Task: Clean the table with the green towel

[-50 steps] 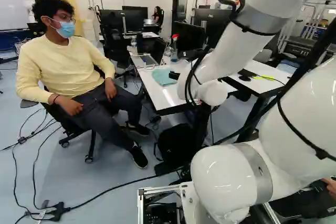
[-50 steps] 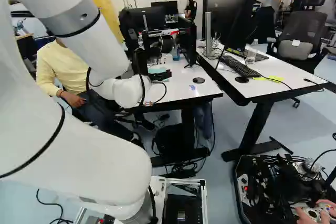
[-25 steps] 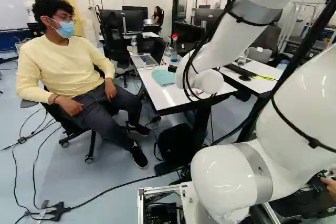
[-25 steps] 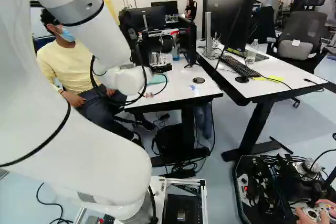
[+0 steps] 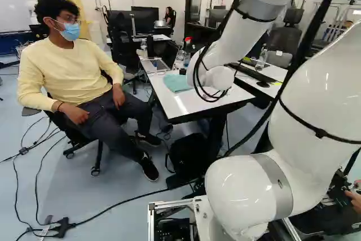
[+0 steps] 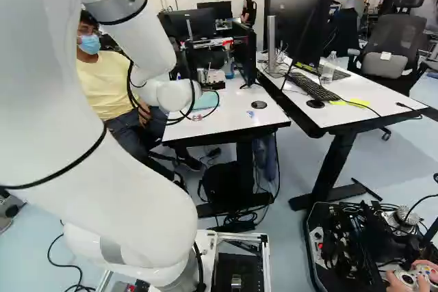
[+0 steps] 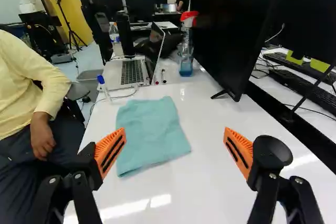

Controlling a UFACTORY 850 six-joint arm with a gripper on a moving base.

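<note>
So far the towel (image 7: 152, 134) lies flat on the bench (image 7: 210, 192), wiping apparently not begun, and the jaws (image 7: 174, 153) stand wide and empty.

The pale blue-green towel (image 7: 152, 135) lies flat in a rough four-sided shape, its surface lightly creased, wholly on the bench (image 7: 210, 179) and nearer one long side. The bench stands level, its glossy white top edged in black and streaked with reflected light
</note>
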